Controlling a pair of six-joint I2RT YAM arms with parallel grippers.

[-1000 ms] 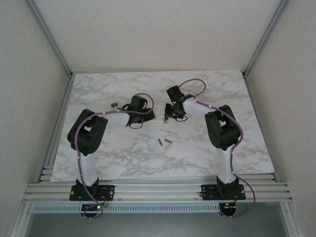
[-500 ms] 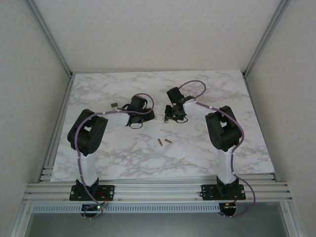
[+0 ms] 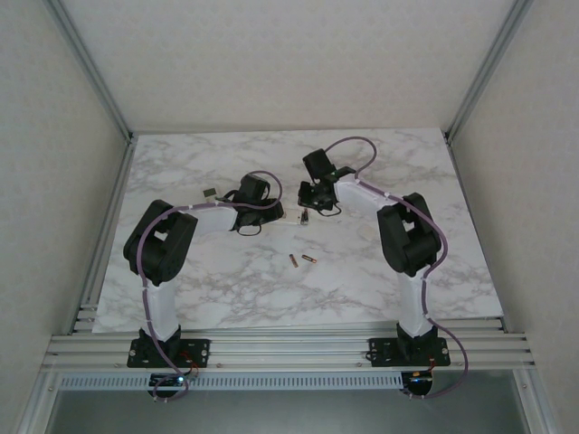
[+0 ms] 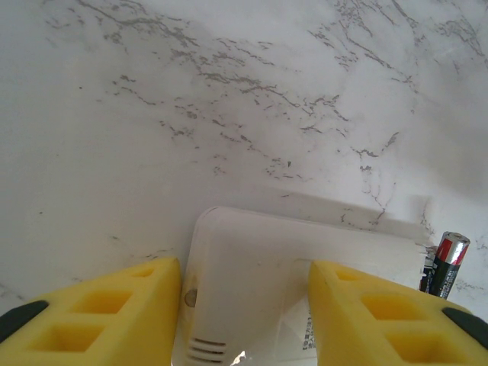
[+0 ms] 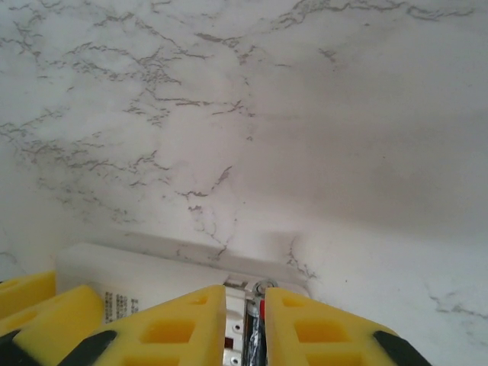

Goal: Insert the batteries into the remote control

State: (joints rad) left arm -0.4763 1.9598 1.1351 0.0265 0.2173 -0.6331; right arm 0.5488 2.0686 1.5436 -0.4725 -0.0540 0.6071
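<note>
On the marble table (image 3: 226,289), remote control (image 4: 252,290): a white body is being held flat on the surface near the table's middle, between the two arms.
Left gripper (image 4: 242,267): the remote control is being gripped, with one yellow pad (image 4: 114,313) pressing against it on each side.
Right gripper (image 5: 244,293): it is being held low over the end of the remote control where the battery bay (image 5: 235,324) is showing open. Its pads are standing only a sliver apart, and whether anything is being pinched cannot be told.
Battery in the bay (image 5: 260,335): a dark cell with a red band is being glimpsed through the slit between the right pads.
Battery at the corner (image 4: 446,263): a cell with a silver tip and red collar is being shown at the remote control's right corner. Whether it is the same cell cannot be told.
Loose batteries (image 3: 293,261): two cells are lying on bare marble nearer the arm bases, just beside each other and apart from both grippers.
Small dark piece (image 3: 209,193): it is lying beside the left arm's wrist.
</note>
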